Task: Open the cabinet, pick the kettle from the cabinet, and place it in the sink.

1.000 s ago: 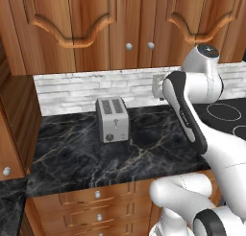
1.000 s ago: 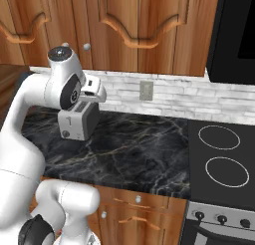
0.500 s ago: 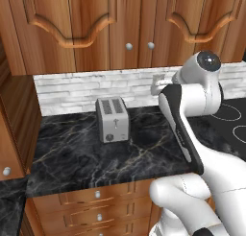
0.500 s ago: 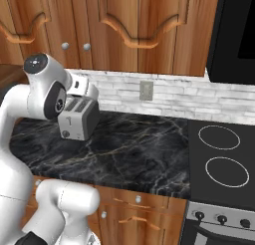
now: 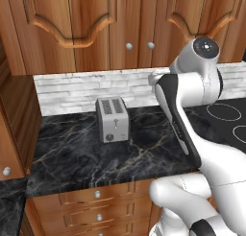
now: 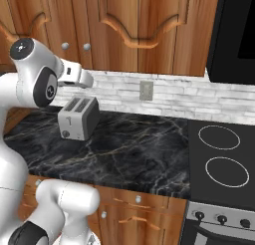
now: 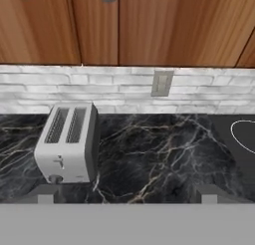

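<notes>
i see my gripper [image 7: 127, 193] with its fingers [image 7: 46, 193] spread as wide as they go, one tip at each lower corner of the hand view, nothing between them and nothing touched. below them lies the black marble countertop [image 7: 164, 159] with pale veining, and on it a silver toaster [image 7: 67, 143] stands upright near the left, its two slots facing up and its lever on the front. behind the counter runs a white brick backsplash [image 5: 72, 88] carrying a grey wall outlet [image 7: 162, 83]. above that hangs the cabinet [image 5: 91, 29], reddish-brown wood with arched panels, both doors shut and two round silver knobs [image 5: 129, 46] close together at the seam; the kettle sits nowhere i can make out with the doors closed. to the right of the counter i see a black stovetop [image 6: 219, 162] with two white burner rings, and drawer fronts [image 5: 96, 201] with small knobs run under the counter edge. the arm [image 5: 185, 100] rises from the base, folds at the elbow high over the counter, and the hand [image 6: 74, 75] points toward the wall just under the cabinet, above the toaster.
</notes>
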